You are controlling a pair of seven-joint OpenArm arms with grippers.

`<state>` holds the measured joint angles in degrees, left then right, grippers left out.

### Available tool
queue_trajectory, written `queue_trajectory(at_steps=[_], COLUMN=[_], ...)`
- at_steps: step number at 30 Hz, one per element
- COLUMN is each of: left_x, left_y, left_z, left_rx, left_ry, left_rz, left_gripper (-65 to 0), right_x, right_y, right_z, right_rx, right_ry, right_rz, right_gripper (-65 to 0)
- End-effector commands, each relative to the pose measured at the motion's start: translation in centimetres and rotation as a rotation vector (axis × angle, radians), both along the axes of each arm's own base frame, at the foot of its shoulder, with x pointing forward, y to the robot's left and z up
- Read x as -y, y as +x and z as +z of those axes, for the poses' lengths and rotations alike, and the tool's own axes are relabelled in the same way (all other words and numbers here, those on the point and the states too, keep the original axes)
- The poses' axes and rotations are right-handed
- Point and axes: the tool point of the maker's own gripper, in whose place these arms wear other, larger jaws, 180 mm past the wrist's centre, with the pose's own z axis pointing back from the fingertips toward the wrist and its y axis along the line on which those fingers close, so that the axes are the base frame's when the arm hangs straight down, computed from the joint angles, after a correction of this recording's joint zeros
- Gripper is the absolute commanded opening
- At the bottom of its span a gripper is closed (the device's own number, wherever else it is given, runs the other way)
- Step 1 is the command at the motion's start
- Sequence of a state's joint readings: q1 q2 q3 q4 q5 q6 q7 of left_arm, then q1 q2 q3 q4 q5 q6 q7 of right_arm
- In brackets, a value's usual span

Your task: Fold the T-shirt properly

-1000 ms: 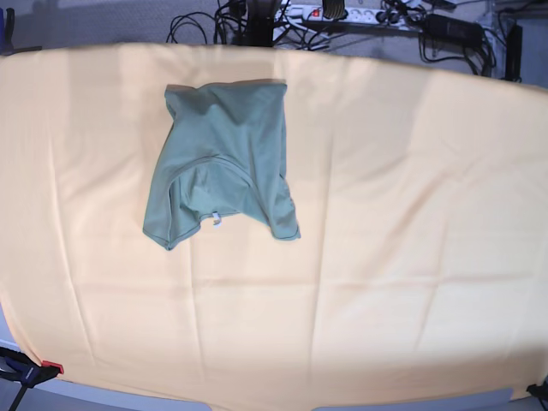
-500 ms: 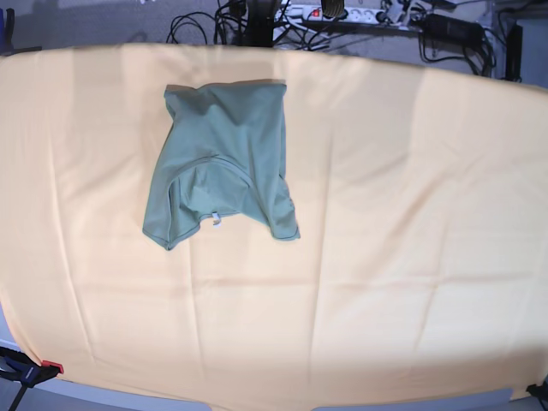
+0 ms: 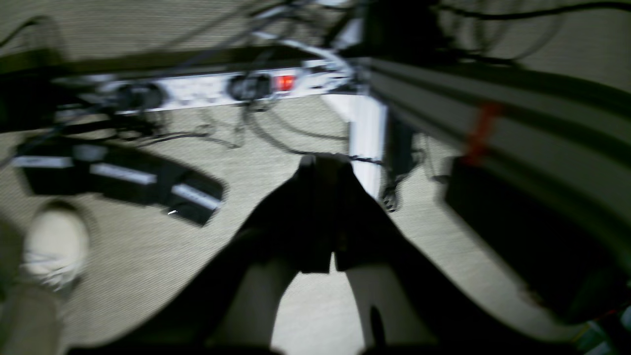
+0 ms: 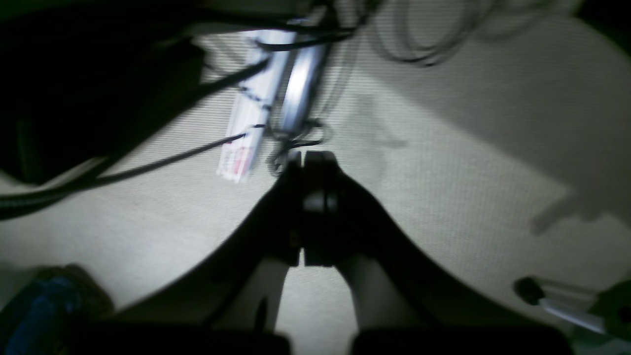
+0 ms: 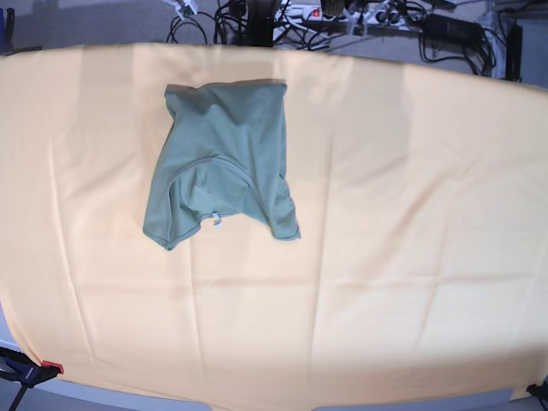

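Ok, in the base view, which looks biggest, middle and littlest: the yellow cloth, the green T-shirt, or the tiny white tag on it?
Largest to smallest, as they look in the base view:
1. The yellow-orange cloth, which fills nearly the whole picture.
2. The T-shirt, a crumpled patch lying on the cloth.
3. The white tag, just a speck at the shirt's near edge.

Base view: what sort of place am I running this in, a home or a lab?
Most likely a lab or robotics workbench. A yellow-orange cloth covers the table under the T-shirt, a clamp sits at its corner, and tangled cables and a power strip lie on the floor behind.
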<state>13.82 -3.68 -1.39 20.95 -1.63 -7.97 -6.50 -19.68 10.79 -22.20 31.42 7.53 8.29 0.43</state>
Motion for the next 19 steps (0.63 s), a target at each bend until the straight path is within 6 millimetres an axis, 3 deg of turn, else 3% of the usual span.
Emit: queue_trajectory(at_steps=[1, 9, 14, 19], left_x=[0.0, 1.8, 0.3, 0.2], left_y=[0.1, 0.9, 0.5, 0.5], left_z=[0.1, 0.4, 0.2, 0.2], left_rx=[0.020, 0.041, 0.011, 0.012], left_ry=[0.001, -0.054, -0.037, -0.035], left_rz=[0.011, 0.018, 0.055, 0.049], left_gripper=[-65.0, -65.0, -65.0, -65.0], right_x=[-0.3, -1.8, -1.9, -1.7], right_y=[-0.4, -2.0, -4.5, -4.6], right_z=[0.1, 0.2, 0.5, 0.4], right_rx=[-0.003, -0.034, -0.069, -0.063], right_ry=[0.013, 0.056, 0.049, 0.028], right_rz=[0.020, 0.086, 0.085, 0.101], right_gripper=[-65.0, -65.0, -65.0, -65.0])
